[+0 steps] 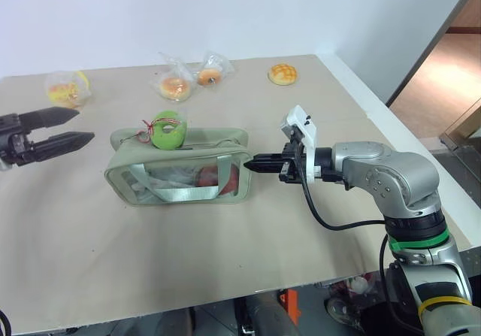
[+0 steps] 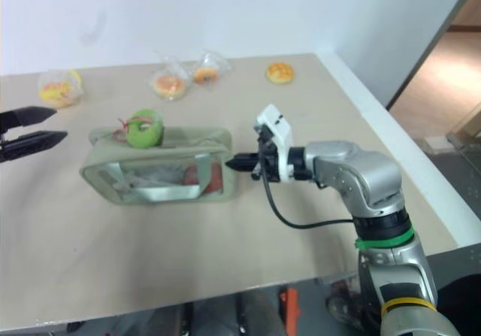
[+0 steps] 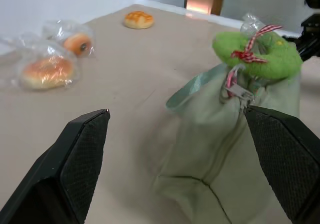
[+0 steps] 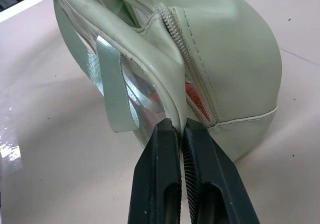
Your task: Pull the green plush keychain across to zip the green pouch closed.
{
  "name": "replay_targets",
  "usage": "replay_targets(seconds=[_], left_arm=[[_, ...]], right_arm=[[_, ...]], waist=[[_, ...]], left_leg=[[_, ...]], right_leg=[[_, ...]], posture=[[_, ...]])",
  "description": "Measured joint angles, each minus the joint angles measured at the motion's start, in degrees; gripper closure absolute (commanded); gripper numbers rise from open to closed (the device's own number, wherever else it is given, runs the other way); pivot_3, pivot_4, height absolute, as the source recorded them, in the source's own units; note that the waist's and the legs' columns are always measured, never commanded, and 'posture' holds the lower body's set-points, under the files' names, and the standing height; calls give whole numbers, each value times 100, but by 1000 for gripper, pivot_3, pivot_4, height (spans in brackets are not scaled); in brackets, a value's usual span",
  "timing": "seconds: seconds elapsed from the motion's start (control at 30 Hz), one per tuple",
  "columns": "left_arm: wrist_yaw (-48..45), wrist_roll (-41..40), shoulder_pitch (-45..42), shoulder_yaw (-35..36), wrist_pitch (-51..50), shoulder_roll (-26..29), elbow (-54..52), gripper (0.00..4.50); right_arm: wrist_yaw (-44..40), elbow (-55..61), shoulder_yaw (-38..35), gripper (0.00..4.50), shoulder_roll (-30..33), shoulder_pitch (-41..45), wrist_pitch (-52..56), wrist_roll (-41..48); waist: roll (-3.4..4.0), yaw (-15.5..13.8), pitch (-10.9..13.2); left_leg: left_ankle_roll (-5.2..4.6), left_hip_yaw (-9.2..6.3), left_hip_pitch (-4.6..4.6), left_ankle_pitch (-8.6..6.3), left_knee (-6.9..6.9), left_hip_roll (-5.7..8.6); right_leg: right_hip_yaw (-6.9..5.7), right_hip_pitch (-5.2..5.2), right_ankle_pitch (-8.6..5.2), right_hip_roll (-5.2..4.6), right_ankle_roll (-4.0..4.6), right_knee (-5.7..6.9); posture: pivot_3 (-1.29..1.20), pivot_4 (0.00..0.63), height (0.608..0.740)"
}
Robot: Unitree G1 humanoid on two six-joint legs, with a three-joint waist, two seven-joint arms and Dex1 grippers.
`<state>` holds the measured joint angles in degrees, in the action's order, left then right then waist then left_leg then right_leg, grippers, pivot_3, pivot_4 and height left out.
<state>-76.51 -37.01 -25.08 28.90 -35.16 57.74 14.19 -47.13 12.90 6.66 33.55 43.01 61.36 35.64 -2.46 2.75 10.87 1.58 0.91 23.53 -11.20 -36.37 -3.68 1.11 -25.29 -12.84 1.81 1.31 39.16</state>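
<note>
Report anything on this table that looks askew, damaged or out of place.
Nothing looks damaged or spilled. The green pouch stands upright, clear window facing sideways, with the green plush keychain perched on top. The right gripper pinches the pouch's end seam; the left gripper waits open beside it. Wrapped buns sit undisturbed behind.

Even, bright light falls from above, leaving only soft, faint shadows beneath the green pouch on the table. In the left wrist view the near black fingers are fairly sharp and the far buns are soft. A small patch of glare sits on the table in the right wrist view.
</note>
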Motion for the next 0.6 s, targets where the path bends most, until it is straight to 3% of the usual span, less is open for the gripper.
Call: replay_targets(seconds=[0.3,0.6], left_arm=[[448,-1044,1125,683,-871,-286,-1305,41],[600,-1307,1845,873,-998,-304,-1608,41]], right_arm=[[-91,-105,67,4500,-5,36,-96,-27],[-193,-269,171,4500,-20,92,-223,-113]], waist=[[-4,4,-2],[-5,10,-2]], left_leg=[[0,11,-15,0,17,-3],[0,14,-23,0,18,-7]], right_leg=[[14,0,-1,-2,4,-1],[16,0,2,2,10,0]], posture=[[0,150,740],[0,150,740]])
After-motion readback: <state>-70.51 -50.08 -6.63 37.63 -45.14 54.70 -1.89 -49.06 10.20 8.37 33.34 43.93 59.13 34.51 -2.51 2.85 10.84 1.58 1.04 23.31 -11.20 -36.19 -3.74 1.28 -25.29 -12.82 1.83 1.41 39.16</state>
